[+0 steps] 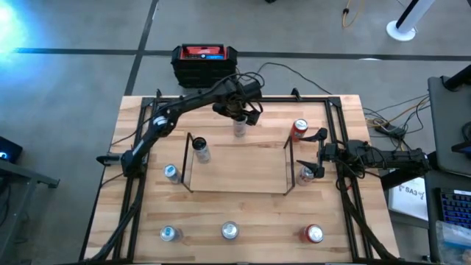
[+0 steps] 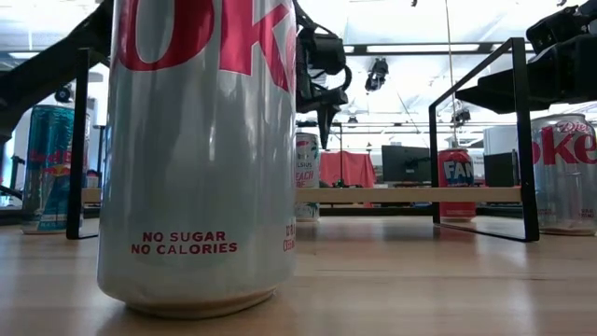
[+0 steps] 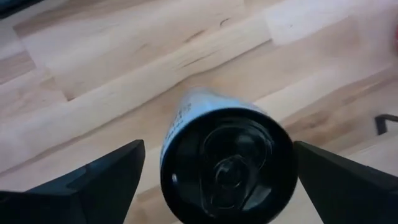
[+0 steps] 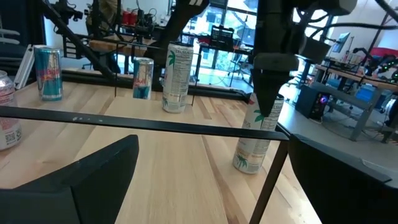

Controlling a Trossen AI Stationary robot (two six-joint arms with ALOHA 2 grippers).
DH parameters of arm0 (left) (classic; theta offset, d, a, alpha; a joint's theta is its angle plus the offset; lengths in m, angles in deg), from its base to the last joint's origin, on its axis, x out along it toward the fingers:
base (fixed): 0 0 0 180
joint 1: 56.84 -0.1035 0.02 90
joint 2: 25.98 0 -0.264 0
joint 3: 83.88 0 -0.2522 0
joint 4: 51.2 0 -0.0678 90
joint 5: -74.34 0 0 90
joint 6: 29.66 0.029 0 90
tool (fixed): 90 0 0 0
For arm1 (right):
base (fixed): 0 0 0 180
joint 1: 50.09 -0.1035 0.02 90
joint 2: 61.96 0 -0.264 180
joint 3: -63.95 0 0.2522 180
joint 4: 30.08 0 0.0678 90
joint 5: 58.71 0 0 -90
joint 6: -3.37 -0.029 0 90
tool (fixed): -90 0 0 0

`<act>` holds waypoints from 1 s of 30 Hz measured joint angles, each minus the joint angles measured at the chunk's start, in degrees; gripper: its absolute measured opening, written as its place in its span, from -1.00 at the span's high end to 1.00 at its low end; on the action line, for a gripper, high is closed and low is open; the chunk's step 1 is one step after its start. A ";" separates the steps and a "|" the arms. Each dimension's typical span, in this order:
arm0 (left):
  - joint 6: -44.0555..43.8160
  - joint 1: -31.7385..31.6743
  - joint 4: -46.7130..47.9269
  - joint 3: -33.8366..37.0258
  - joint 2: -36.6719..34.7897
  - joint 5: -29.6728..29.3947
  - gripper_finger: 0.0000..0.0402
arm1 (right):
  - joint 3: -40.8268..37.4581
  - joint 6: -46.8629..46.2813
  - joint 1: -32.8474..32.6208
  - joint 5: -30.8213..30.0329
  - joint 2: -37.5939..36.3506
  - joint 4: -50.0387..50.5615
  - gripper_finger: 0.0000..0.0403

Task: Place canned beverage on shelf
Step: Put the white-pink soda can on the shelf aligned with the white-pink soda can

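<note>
Left gripper [image 1: 240, 118] hung wide open right over a tall white can [image 1: 240, 128] near the top middle of the high view, fingers either side but not touching, just behind the shelf [image 1: 237, 170], right gripper [image 1: 316, 153] open at its right end.

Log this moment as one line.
left gripper: open, over white can behind shelf | right gripper: open, waiting at shelf's right end
</note>
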 joint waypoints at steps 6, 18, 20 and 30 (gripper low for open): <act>0.01 -0.37 0.67 0.44 0.23 0.21 -0.64 | 0.00 -0.04 0.02 0.01 0.00 0.00 -0.98; 1.37 -0.26 1.63 0.05 0.23 0.40 -0.17 | 0.00 -0.12 0.02 0.00 0.02 0.00 -0.98; 0.91 -0.21 2.32 0.00 0.15 1.19 -0.17 | 0.00 -0.03 0.02 0.00 0.02 0.00 -0.98; -0.08 0.46 3.34 0.00 -3.28 3.12 -0.17 | 0.00 -0.03 0.01 -0.01 0.02 0.00 -0.98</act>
